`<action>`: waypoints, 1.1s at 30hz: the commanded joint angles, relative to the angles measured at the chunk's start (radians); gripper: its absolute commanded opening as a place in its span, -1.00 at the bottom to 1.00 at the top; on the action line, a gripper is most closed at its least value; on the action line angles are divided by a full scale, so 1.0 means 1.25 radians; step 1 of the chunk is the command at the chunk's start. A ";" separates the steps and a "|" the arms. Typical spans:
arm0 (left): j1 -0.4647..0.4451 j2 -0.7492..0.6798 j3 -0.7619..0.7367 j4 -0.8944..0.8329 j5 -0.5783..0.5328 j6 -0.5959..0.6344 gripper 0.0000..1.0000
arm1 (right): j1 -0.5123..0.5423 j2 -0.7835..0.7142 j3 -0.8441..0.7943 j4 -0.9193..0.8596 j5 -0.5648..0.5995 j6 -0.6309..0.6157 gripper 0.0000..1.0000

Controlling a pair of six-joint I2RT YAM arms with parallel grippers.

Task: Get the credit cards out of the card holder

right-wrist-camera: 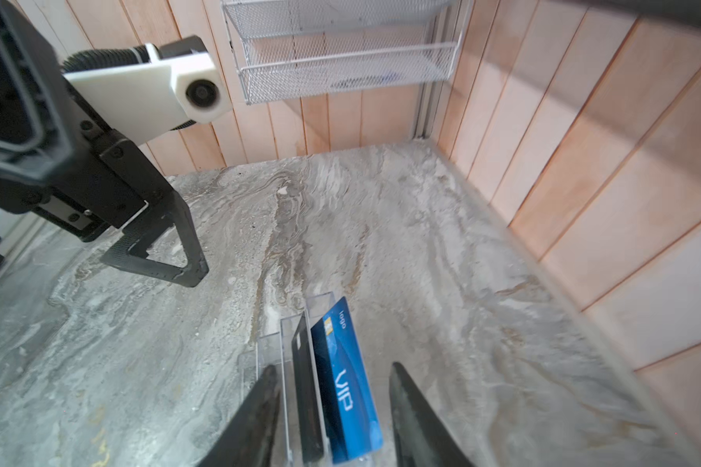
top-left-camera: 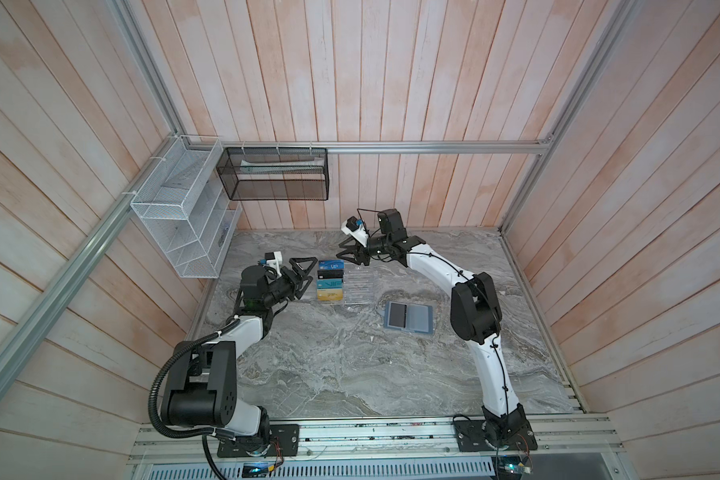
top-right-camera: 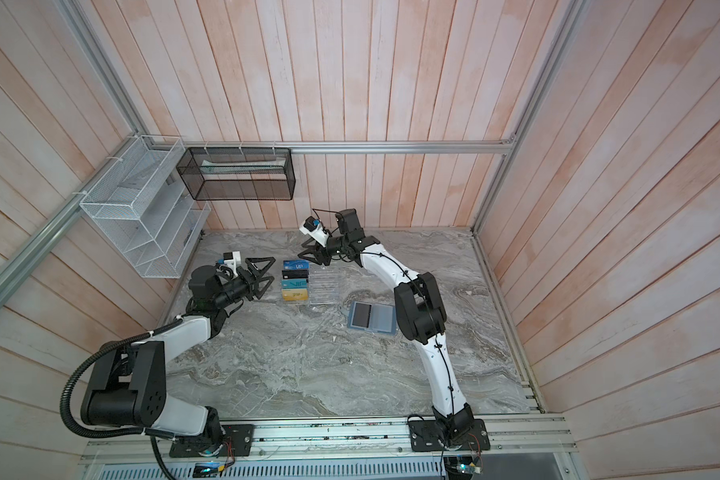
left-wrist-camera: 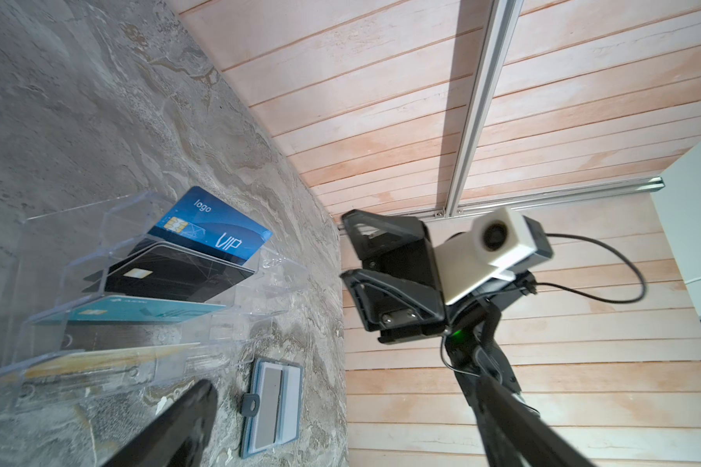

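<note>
Grey-veined marble forms the tabletop [top-left-camera: 329,374]. Just below the centre of both top views a clear acrylic rack [top-left-camera: 360,286] stands on it with four cards slotted in a column. The dark blue card [top-left-camera: 331,264] is uppermost, the black card [top-left-camera: 330,274] sits under it, then comes the teal card [top-left-camera: 330,284], and the gold-yellow card [top-left-camera: 329,294] is lowest. The card holder [top-left-camera: 408,316] lies opened flat on the marble to the lower right of the rack, apart from it and close to the right arm's elbow. Its left half shows a dark grey rectangle and its right half a paler blue-grey panel; whether either is a card cannot be told. The left gripper [top-left-camera: 307,274] sits just left of the card column with its two triangular fingers spread wide and nothing between them. In the right wrist view it hangs in the upper left of the frame, clear of the rack. The right gripper [top-left-camera: 344,251] is just above and right of the column's top, angled down toward the dark blue card, with its jaws parted to a middling width and holding nothing. In the right wrist view its fingers [right-wrist-camera: 256,416] rise from the lower edge on either side of the rack's end. The dark blue and black cards stand in their slots between those fingers, and a clear gap separates the dark blue card from each one.
</note>
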 commanded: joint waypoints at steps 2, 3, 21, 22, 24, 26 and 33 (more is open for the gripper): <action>0.000 -0.046 0.052 -0.130 -0.023 0.102 1.00 | -0.021 -0.098 -0.079 0.097 0.020 0.072 0.36; 0.000 -0.057 0.058 -0.149 -0.026 0.116 1.00 | -0.026 -0.120 -0.103 0.111 0.026 0.085 0.48; -0.011 -0.255 0.068 -0.353 -0.108 0.289 1.00 | -0.088 -0.559 -0.563 0.201 0.313 0.213 0.96; -0.013 -0.271 0.069 -0.372 -0.129 0.312 1.00 | -0.092 -0.576 -0.585 0.204 0.346 0.230 0.96; -0.013 -0.305 0.065 -0.402 -0.188 0.365 1.00 | -0.108 -0.606 -0.620 0.205 0.402 0.269 0.96; -0.015 -0.342 0.055 -0.429 -0.281 0.424 1.00 | -0.130 -0.640 -0.667 0.213 0.464 0.312 0.96; -0.028 -0.408 -0.014 -0.416 -0.664 0.632 1.00 | -0.225 -0.761 -0.893 0.280 0.746 0.431 0.96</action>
